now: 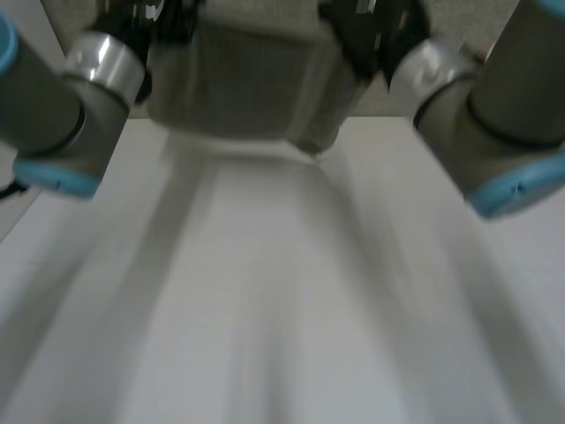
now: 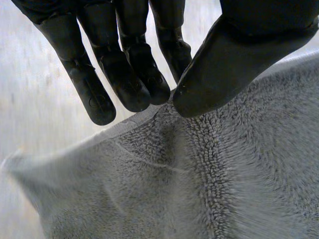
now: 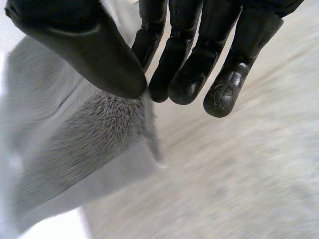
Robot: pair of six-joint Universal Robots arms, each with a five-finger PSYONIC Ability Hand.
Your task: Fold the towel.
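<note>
- Two robot hands carry the towel [image 1: 247, 79] between them. In the head view it hangs at 12 o'clock, lifted off the desk [image 1: 282, 309], between the left arm [image 1: 53, 97] at 10 o'clock and the right arm [image 1: 503, 124] at 2 o'clock.
- We see the left robot hand [image 2: 129, 79] closed on the towel. Its thumb and fingertips pinch the upper edge, near a corner that droops beside the fingers, and the cloth hangs below the pinch.
- We see the right robot hand [image 3: 89, 55] gripping the towel too, thumb against fingertips, at what looks like a corner. Very little cloth is caught there.
- We judge the fold is not yet laid: the towel is in the air, so the held edge must come down on the desk, squared.
- Our main worry is the right pinch. With so little cloth caught, a quick swing or a tug from the other arm could pull the corner free and drop that side.
- We also expect a skewed fold if one robot hand travels lower or further than the other.
- The drooping corner by the left fingers could touch down first and tuck under, leaving a crease.
</note>
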